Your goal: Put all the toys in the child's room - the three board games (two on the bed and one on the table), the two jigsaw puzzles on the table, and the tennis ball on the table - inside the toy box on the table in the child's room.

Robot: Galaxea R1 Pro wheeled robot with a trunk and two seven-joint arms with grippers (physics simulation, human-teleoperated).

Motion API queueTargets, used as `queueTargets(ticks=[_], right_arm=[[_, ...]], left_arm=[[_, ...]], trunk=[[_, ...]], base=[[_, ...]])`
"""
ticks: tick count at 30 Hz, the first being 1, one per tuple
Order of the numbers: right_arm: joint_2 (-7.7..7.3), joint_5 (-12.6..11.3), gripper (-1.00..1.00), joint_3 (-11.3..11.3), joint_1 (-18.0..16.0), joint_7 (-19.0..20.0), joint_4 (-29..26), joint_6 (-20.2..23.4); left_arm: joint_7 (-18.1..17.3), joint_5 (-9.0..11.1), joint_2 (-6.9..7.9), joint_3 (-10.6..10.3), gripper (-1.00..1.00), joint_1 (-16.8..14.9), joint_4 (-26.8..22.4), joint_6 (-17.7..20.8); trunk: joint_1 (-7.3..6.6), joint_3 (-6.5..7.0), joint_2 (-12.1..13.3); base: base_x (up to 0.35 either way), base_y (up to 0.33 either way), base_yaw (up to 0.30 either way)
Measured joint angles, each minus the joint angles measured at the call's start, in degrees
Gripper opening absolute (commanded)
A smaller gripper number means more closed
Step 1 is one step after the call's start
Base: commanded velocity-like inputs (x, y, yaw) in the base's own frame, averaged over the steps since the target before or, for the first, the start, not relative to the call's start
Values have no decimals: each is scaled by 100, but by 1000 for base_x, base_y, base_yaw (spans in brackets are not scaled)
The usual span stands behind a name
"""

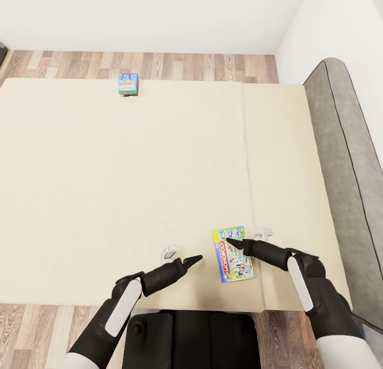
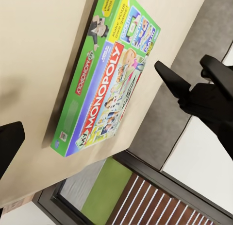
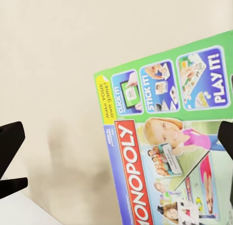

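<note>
Two board games lie on the cream bed [image 1: 106,188]. The green-white-red Monopoly box [image 1: 232,254] lies flat near the bed's near edge, and it is close up in the left wrist view [image 2: 104,79] and the right wrist view [image 3: 170,152]. A smaller blue box [image 1: 128,84] sits at the bed's far edge. My right gripper [image 1: 232,243] is open just over the Monopoly box's far end, its fingers [image 3: 9,142] spread wide with nothing between them. My left gripper [image 1: 196,259] hovers open just left of that box, one finger [image 2: 8,142] showing beside it.
The grey padded headboard [image 1: 346,145] runs along the bed's right side. Wooden floor [image 1: 186,66] and a white wall lie beyond the far edge. A seam [image 1: 247,172] splits the mattress. My dark base [image 1: 186,337] stands against the bed's near edge.
</note>
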Motion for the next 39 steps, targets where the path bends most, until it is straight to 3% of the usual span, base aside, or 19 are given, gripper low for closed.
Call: queueTargets(ticks=[19, 31, 39], right_arm=[[-8, -17, 100, -4, 50, 6, -420, 766], [-24, -13, 100, -19, 69, -17, -508, 879], [-160, -9, 100, -25, 71, -20, -529, 900]], left_arm=[[0, 0, 0, 0, 100, -3, 0, 0], [0, 0, 0, 0, 100, -1, 0, 0], [-2, 0, 0, 0, 100, -2, 0, 0]], trunk=[[0, 0, 0], [0, 0, 0], [0, 0, 0]], base=[[0, 0, 0], [0, 0, 0], [0, 0, 0]])
